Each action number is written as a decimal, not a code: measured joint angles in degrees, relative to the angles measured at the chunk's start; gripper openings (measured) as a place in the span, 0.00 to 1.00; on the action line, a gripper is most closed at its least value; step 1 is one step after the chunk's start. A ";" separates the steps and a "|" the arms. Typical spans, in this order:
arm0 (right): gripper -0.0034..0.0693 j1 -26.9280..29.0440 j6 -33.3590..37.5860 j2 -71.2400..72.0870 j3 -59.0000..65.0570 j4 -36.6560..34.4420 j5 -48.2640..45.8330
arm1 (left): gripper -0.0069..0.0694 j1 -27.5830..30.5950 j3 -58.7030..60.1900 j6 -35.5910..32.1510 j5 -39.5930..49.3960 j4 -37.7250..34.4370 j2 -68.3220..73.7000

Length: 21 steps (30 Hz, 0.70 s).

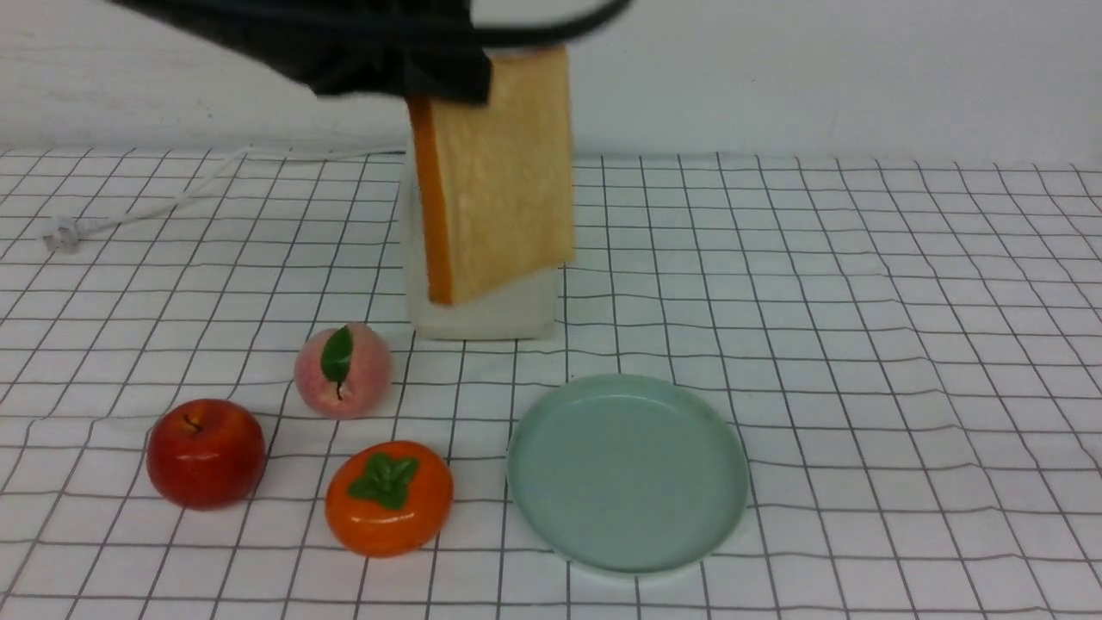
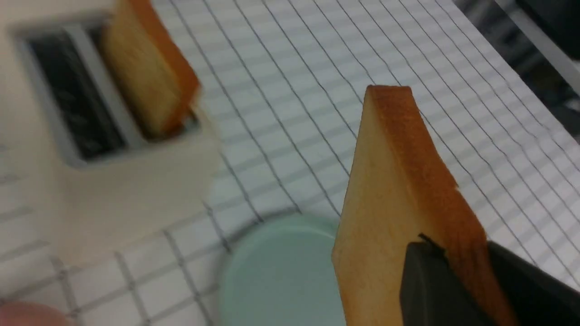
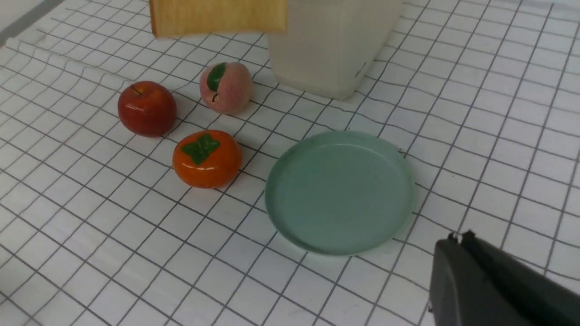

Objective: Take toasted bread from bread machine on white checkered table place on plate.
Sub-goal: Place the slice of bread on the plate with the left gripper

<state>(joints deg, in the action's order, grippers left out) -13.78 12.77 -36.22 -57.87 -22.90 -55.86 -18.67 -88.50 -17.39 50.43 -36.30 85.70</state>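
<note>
The held slice (image 2: 398, 190) of toasted bread hangs upright in the air, pinched at one crust edge by your left hand (image 2: 457, 258), whose dark fingers (image 2: 430, 290) press on its two faces. The rest of the slice reaches away from the hand. From the front, that slice (image 1: 495, 172) hangs below the hand at the top of the picture. It covers much of the bread machine (image 1: 482, 314) behind it, and its lower corner stops short of the worktop (image 1: 861, 344). The second slice (image 2: 149, 77) stands in one slot of the bread machine, well apart from the held one, and the slot beside it shows dark. The plate (image 1: 627, 472) lies flat on the worktop, nearer to you than the bread machine and a little to its right, with a strip of worktop between the two. To the left of the plate sits the persimmon (image 1: 389, 497), just beside its rim but not touching. The peach (image 1: 343, 370) is farther back, near the bread machine's left corner, and the apple (image 1: 205, 452) is farthest left. A white cord (image 1: 172, 202) trails across the far left of the worktop. Your right hand (image 3: 460, 237) has its fingertips pressed together with nothing between them, and it hovers apart from the plate.
</note>
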 joint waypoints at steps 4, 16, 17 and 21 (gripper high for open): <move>0.04 0.00 -0.31 4.85 -0.11 2.68 -1.26 | 0.22 -4.26 10.51 -9.56 -5.01 -11.85 2.84; 0.05 0.00 -3.04 8.77 1.50 4.45 -7.98 | 0.22 -10.48 14.32 -18.39 -22.67 -26.45 17.00; 0.05 0.00 -3.10 8.77 1.62 4.45 -8.12 | 0.22 -10.48 14.32 -18.39 -22.57 -26.56 17.14; 0.05 0.00 -4.00 8.77 1.78 4.39 -8.57 | 0.22 -10.49 14.32 -18.53 -20.22 -26.77 19.46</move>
<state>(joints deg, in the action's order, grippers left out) -13.78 8.76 -27.45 -56.10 -18.51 -64.44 -29.17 -74.18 -35.92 30.21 -63.07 105.16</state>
